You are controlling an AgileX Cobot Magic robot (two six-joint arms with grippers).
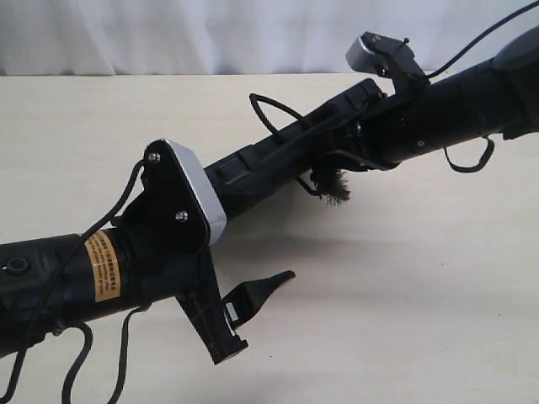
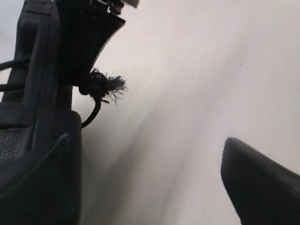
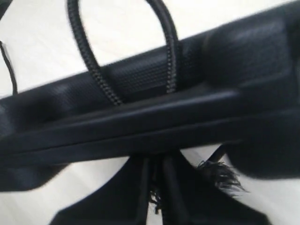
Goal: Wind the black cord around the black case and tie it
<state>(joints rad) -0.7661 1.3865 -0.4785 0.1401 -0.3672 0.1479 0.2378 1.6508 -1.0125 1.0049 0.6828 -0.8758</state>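
Two pincers: right pincer (image 3: 154, 187) clamps black cord (image 3: 89, 61) beside black case (image 3: 140, 122); left pincer (image 1: 257, 313) open, empty.

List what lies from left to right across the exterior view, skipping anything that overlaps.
Left arm's yellow label → left gripper, open → frayed knot of the black cord → right arm.
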